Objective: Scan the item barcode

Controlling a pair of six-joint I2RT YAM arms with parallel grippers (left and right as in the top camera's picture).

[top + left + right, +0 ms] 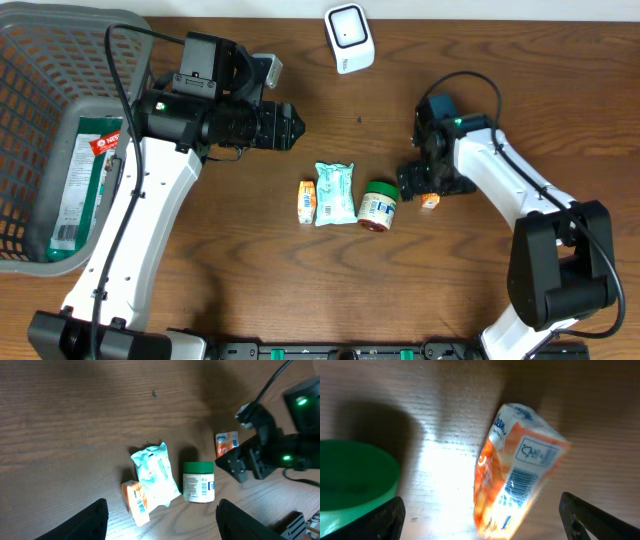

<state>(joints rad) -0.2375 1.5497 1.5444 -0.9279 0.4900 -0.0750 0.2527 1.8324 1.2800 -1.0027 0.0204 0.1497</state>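
Right wrist view: orange packet [520, 470] loose on table [445, 405] between wide-spread fingers of right gripper [482, 522], barcode showing; just released, next needing the gripper to move away empty; left gripper [165, 522] parted, empty.

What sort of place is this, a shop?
Probably a mock shop checkout on a wooden table: a white barcode scanner, small packaged goods such as a green-lidded jar, and a grey shopping basket.

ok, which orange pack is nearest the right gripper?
The small orange packet at the row's right end, past the green-lidded jar; the other orange box lies at the left end beside the teal pouch.
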